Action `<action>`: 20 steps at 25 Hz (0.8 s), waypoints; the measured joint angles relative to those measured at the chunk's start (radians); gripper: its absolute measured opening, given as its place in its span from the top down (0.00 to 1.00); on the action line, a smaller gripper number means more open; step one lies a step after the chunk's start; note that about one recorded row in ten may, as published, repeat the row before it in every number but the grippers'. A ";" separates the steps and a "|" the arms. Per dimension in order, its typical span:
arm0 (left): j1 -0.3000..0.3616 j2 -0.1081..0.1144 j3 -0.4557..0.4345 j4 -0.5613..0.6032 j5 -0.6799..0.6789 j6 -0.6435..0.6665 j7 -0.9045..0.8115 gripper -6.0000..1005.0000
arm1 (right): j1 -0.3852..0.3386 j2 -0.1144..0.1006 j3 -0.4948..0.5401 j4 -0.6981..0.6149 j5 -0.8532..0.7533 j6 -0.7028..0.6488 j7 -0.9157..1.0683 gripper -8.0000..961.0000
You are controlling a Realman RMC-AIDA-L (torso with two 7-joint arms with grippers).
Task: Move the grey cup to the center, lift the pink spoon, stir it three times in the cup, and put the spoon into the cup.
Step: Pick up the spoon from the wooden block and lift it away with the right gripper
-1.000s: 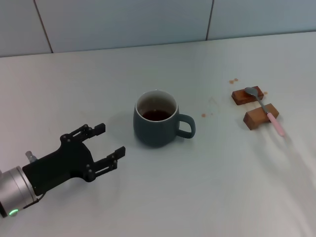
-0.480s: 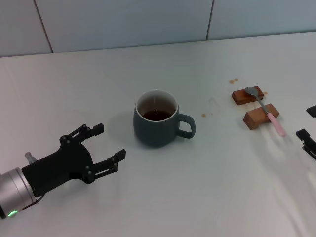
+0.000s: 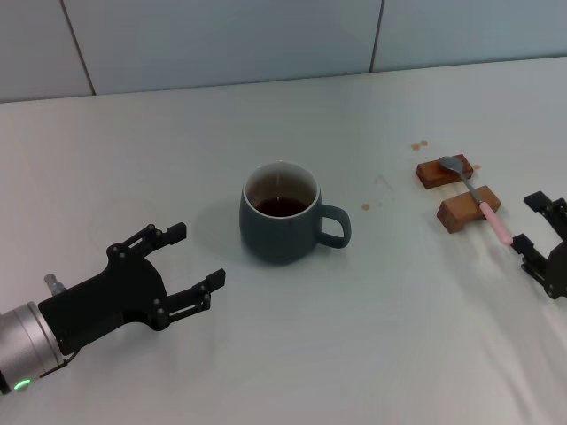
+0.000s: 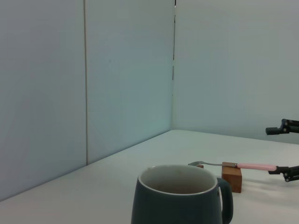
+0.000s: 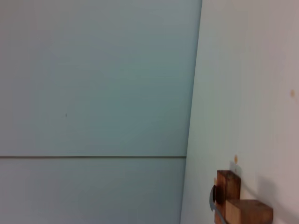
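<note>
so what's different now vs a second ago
The right gripper has come into the head view from the right edge and moved in toward the handle end of the pink spoon, open and not yet touching it. The spoon still lies across the two wooden blocks. The grey cup has not moved, and the left gripper stays open beside it on the left.

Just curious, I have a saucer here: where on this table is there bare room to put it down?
Bare table runs wide in front of the grey cup, and behind it up to the wall. It is crowded on the right, where the pink spoon bridges two wooden blocks beside the right pincer. The left pincer stands open near the cup.
</note>
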 joint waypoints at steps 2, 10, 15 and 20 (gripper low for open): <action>0.000 0.000 0.000 0.000 0.000 0.001 0.001 0.15 | 0.003 0.000 -0.006 0.003 -0.001 0.007 0.000 0.19; 0.000 -0.001 0.000 0.001 0.000 0.013 0.001 0.15 | 0.023 0.003 -0.021 0.009 -0.001 0.021 -0.006 0.20; 0.000 -0.001 0.000 0.002 0.000 0.015 0.002 0.15 | 0.028 0.003 -0.021 0.019 -0.001 0.034 -0.009 0.20; 0.000 -0.001 0.000 0.002 0.000 0.021 0.002 0.15 | 0.030 0.003 -0.021 0.031 -0.001 0.047 -0.010 0.20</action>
